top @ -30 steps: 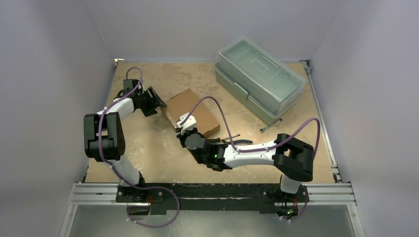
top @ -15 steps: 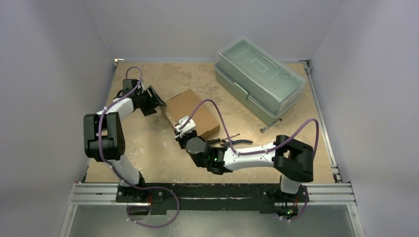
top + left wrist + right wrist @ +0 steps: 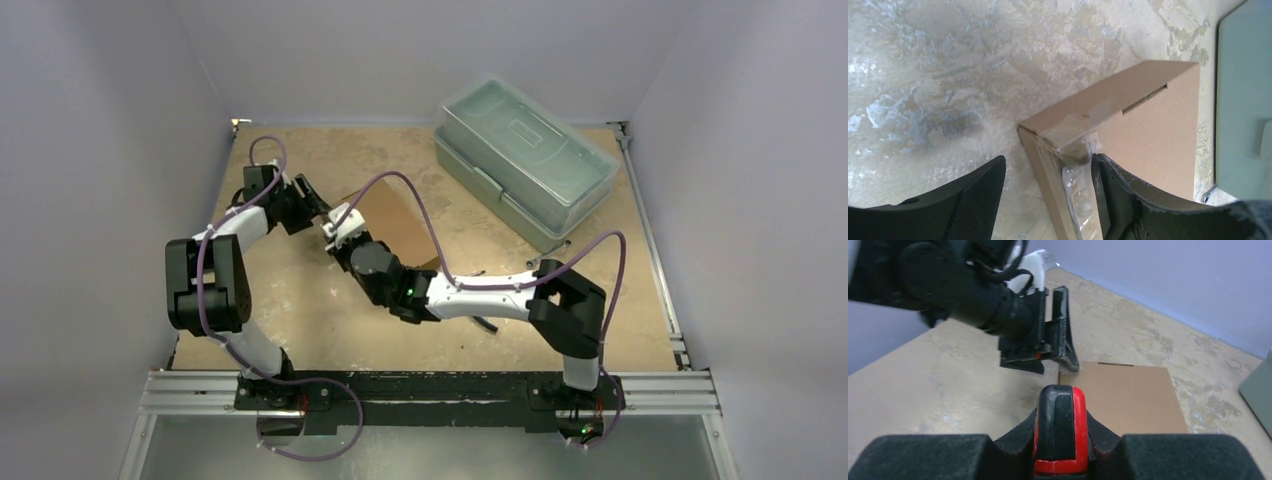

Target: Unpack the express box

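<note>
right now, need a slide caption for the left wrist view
Left gripper open astride the taped corner of the express box, plastic toolbox at the right edge

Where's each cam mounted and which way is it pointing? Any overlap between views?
Top external: high behind the robot, looking down at the table; left arm and right arm show whole.
Left wrist: looking down at the express box, its taped corner; left gripper open around it.
Right wrist: low, facing the left gripper and box across the table; right gripper clamps a red-and-black tool.
Shared: all three show the express box.
</note>
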Robot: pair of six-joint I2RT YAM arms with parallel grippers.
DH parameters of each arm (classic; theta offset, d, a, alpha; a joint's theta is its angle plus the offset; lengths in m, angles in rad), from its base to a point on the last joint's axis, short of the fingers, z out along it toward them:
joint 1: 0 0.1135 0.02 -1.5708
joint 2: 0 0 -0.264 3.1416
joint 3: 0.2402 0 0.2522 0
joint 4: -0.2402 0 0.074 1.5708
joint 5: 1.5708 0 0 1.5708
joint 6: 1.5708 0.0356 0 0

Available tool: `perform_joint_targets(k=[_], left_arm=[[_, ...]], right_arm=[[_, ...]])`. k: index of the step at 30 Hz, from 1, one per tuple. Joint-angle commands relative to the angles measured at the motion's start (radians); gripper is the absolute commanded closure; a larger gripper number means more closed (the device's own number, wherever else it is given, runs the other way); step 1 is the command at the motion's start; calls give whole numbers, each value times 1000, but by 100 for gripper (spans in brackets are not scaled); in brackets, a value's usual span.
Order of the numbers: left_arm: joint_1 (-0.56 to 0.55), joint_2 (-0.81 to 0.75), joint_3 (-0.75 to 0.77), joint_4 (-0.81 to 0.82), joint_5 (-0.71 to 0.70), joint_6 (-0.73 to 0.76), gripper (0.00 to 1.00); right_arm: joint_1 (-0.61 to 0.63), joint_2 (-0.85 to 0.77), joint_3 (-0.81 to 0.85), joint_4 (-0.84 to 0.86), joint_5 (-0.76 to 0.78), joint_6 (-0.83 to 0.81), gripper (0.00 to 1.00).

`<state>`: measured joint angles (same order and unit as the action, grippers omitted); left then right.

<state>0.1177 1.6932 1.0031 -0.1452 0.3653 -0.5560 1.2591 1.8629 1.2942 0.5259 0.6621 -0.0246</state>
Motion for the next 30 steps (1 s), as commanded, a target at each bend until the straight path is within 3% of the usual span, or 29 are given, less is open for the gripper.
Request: perform_joint_targets(k=[1,5,9,12,16,20,24,30], left_arm=[[4,-58,-26,36,41,32,36],[5,-65,-25,38,57,33,35],[6,-97,2,1,71,57,34],[5,-110,115,-98,96,84,33],[5,-100,228,-33,129,29,31],[5,32,312,48,156,-9,34],[0,229,440,16,252,-16,45],[-34,336,554,-162,126,95,47]], right_arm=[[-51,23,119,-31,-40,18,100],[-53,65,197,-29,-30,-2,100],[-57,43,273,-166,55,16,100],[-61,-53,218,-333,114,155,100],[-82,-200,84,-630,129,410,100],[-102,-307,-53,-804,118,640,100],[-140,-359,-153,-848,79,819,100],[-197,-264,-79,-1062,6,851,100]])
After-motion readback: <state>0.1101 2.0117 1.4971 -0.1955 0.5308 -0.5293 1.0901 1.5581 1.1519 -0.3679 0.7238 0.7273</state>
